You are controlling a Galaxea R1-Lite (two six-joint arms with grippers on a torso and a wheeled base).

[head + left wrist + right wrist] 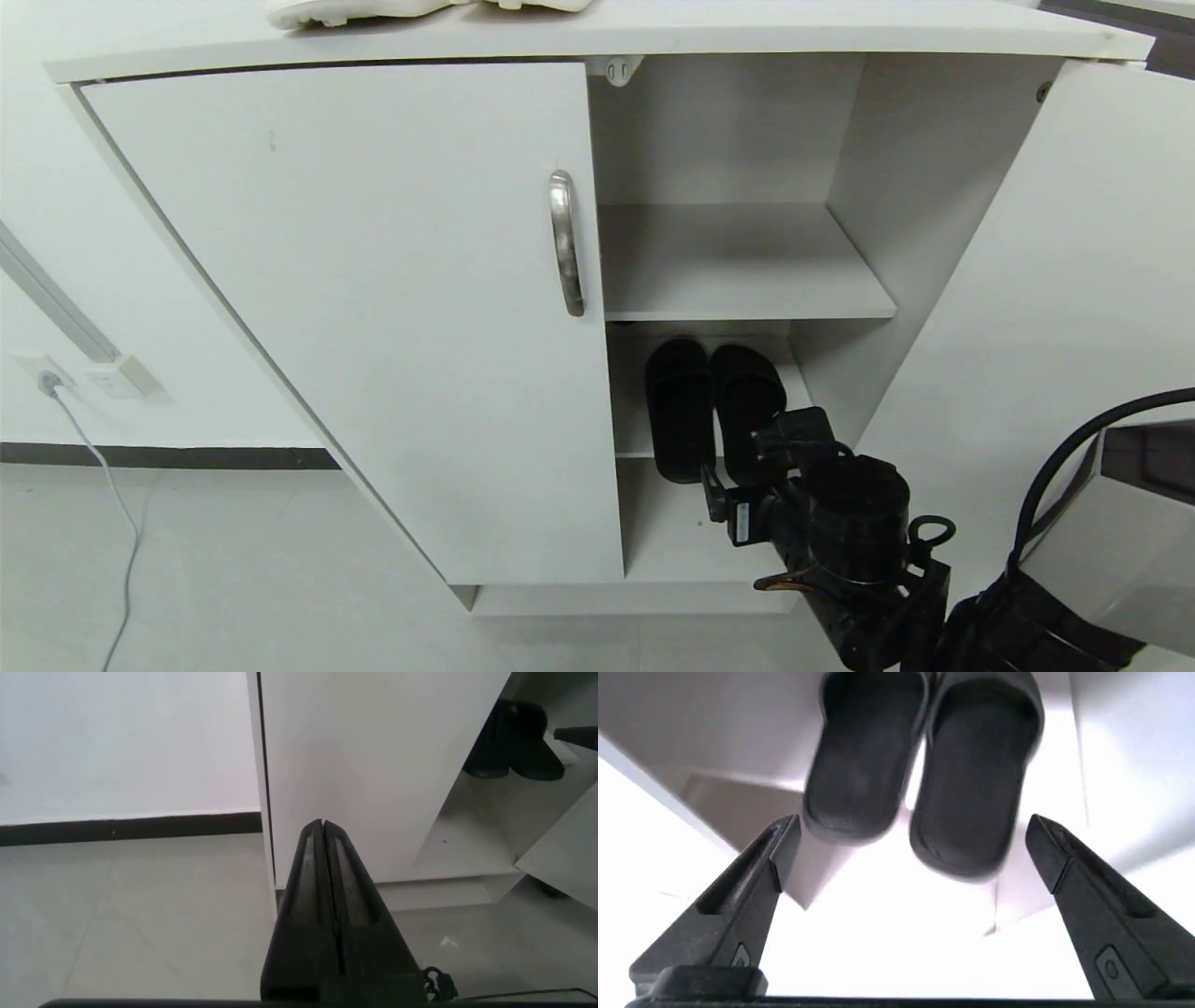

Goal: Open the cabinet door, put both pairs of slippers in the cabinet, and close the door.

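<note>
Grey tile floor (140, 915) sits under the left gripper (321, 833), which is pressed together, low by the cabinet's (653, 37) shut left door (355, 299). Right gripper (912, 826) is spread wide, just in front of the black slippers (714, 406) on the lower shelf (627, 411), w/ the right door (1055, 280) swung open. Pair lies side by side, long axis front-to-back, toes pointing in, heels hanging over the shelf edge. Toes are cut off in the right wrist view. Cream pair (345, 11) on the cabinet top is mostly cropped.

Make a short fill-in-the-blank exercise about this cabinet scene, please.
The slippers inside the cabinet are ___ in colour.
The right end effector in front of them is ___.
The left end effector is ___.
The pale slippers lie on ___ of the cabinet.
Missing words: black; open; shut; top.
</note>
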